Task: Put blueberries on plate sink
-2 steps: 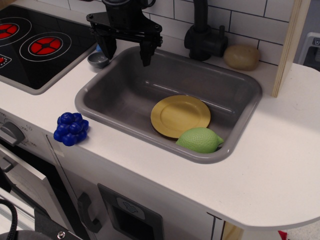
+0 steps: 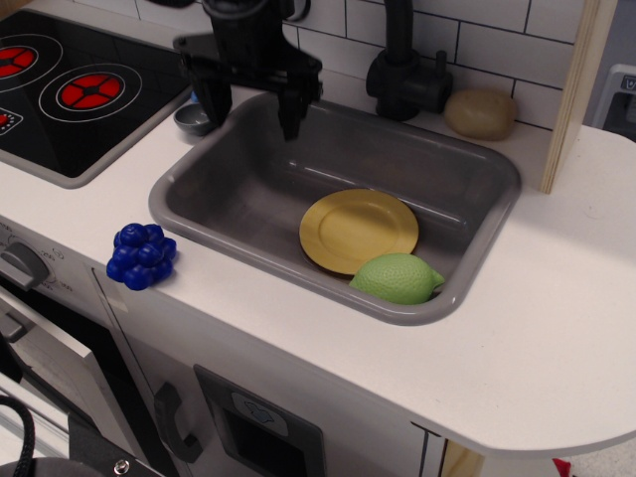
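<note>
Because the blueberries (image 2: 142, 255) sit at the counter's front edge, well apart from the plate (image 2: 359, 230) in the sink (image 2: 184, 214), the gripper (image 2: 252, 111), jaws apart and empty, could knock them off.

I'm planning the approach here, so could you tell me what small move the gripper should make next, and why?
Probably swing the gripper toward the near-left counter edge, stopping above the blueberries. It hangs open and empty over the sink's back-left corner, far from them, while the plate lies bare inside the sink.
</note>
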Controlling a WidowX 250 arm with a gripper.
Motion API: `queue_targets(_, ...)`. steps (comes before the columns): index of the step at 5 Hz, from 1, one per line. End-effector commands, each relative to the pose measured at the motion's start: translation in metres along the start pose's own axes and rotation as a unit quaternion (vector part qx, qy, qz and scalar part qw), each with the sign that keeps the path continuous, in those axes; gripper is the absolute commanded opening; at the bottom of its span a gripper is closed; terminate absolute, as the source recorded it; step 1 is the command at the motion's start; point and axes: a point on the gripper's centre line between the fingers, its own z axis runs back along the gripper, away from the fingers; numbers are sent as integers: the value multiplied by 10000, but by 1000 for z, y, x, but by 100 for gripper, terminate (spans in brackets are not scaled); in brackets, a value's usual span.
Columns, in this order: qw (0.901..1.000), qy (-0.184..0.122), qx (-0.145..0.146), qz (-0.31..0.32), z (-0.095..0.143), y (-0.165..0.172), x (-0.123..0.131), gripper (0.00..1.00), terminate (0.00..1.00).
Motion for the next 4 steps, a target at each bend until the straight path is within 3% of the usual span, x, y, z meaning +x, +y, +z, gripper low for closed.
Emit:
queue_targets(1,9997,-139,-219,-32,30,8,-6,100,0)
queue_targets(3,9990,112,-289,310,62,28,-34,100,0)
queue_targets(4,9992,210,-234,236,67,37,-51,100,0)
